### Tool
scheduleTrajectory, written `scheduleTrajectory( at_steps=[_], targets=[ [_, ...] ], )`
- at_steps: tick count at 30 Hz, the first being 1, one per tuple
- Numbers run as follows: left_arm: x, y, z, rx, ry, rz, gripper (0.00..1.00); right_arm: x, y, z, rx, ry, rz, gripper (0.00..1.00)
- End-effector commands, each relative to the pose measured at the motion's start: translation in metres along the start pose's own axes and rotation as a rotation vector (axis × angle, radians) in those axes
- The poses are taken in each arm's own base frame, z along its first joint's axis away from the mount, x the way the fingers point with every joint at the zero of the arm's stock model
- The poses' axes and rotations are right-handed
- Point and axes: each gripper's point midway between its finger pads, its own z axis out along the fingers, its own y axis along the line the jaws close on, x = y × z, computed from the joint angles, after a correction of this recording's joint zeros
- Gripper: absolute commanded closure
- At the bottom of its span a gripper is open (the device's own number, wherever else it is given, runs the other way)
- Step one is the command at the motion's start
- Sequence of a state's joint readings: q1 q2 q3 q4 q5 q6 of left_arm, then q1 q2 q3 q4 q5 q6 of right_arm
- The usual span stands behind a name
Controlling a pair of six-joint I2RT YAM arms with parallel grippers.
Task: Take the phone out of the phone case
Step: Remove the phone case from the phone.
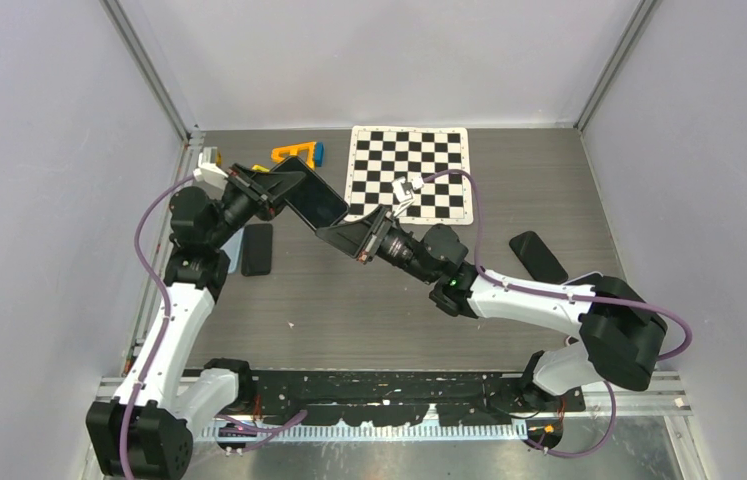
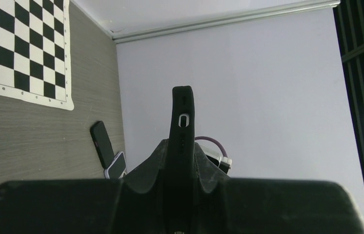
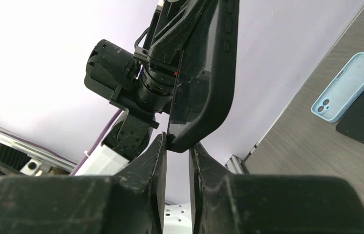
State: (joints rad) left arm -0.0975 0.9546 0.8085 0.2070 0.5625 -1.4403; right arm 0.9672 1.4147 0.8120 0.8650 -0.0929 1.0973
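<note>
A black phone case [image 1: 314,200] with the phone in it hangs in the air above the left of the table. My left gripper [image 1: 271,188] is shut on it from the left. In the left wrist view the case [image 2: 182,126] stands edge-on between the fingers [image 2: 153,163]. My right gripper [image 1: 346,237] meets it from the lower right. In the right wrist view the case's [image 3: 214,73] rounded lower corner sits pinched between the fingertips [image 3: 159,146] of my right gripper [image 3: 177,142]. A thin dark edge, perhaps the phone's [image 3: 175,97], shows along the case's left side.
Below the held case a black phone [image 1: 257,248] lies beside a light blue case [image 1: 235,252]. A checkerboard [image 1: 409,170] lies at the back. Another black phone [image 1: 537,255] and a white-rimmed one [image 1: 589,278] lie at the right. Orange and blue items [image 1: 296,153] sit at the back left.
</note>
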Motion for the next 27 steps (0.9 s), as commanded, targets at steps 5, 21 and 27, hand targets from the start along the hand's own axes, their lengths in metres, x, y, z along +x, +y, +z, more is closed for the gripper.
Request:
scheduleTrajectory(
  at_steps=[5, 21, 27],
  targets=[
    [0.02, -0.007, -0.005, 0.0, 0.105, -0.183, 1.0, 0.001, -0.068, 0.004, 0.222, 0.027, -0.35, 0.99],
    [0.015, 0.006, -0.002, 0.023, 0.071, -0.349, 1.0, -0.013, -0.108, -0.017, 0.423, 0.029, -0.542, 1.0],
    [0.014, -0.006, -0.005, 0.087, 0.082, -0.39, 1.0, -0.003, -0.124, -0.015, 0.436, 0.046, -0.527, 0.99]
  ],
)
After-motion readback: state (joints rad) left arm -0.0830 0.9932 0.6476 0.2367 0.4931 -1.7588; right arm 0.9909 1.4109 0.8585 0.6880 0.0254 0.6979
